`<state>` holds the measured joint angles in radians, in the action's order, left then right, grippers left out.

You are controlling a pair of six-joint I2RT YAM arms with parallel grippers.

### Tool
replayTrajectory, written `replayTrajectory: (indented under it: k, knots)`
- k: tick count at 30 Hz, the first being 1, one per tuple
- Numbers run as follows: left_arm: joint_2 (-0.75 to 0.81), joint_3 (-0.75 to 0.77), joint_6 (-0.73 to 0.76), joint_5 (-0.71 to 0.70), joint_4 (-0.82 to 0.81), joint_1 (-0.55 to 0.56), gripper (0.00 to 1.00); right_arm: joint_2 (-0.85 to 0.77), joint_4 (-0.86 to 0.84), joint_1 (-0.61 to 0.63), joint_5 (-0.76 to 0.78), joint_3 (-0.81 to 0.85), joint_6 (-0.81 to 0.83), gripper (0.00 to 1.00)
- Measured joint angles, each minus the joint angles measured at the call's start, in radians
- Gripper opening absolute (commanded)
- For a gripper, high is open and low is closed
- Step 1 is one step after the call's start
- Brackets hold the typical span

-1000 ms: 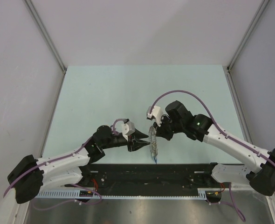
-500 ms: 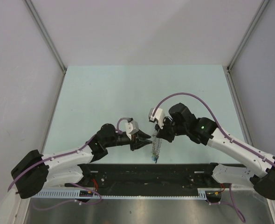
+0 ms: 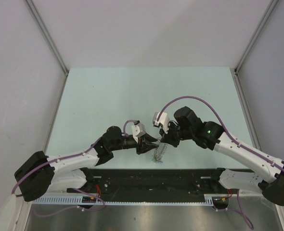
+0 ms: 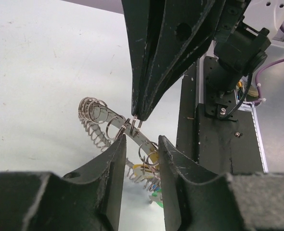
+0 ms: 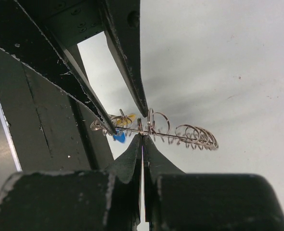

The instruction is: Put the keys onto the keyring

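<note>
From above, your left gripper (image 3: 154, 143) and right gripper (image 3: 163, 143) meet nose to nose over the near part of the table (image 3: 132, 91). The keyring (image 3: 158, 153), a strip of wire rings, hangs between them, lifted off the surface, I judge, so both sides can work on it

On the left wrist view, your left jaws stand partly apart and straddle the strip without clamping it. The right fingers come down from above, closed to a point on one ring, likely to steady it. The keys (image 4: 150, 174) hang bunched at the strip's lower end; whether each is threaded you cannot tell

On the right wrist view, your right jaws are pinched tight on the keyring, with yellow and blue key heads just beyond

The table is pale green and matt, boxed in by grey walls (image 3: 142, 33), with a black rail (image 3: 151, 175) along its near edge
</note>
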<state>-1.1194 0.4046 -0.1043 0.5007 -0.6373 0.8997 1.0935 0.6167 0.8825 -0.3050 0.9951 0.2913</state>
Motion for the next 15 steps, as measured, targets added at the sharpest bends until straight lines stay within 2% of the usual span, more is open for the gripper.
replayTrajectory:
  k: [8, 15]
  knots:
    - [-0.017, 0.03, 0.008, -0.002, -0.004, 0.0, 0.46, 0.0, 0.006, 0.012, -0.003, 0.0, 0.015, 0.0]
    - [-0.021, 0.046, 0.023, 0.0, 0.009, 0.002, 0.38, 0.0, 0.007, 0.014, -0.003, 0.0, 0.021, 0.0]
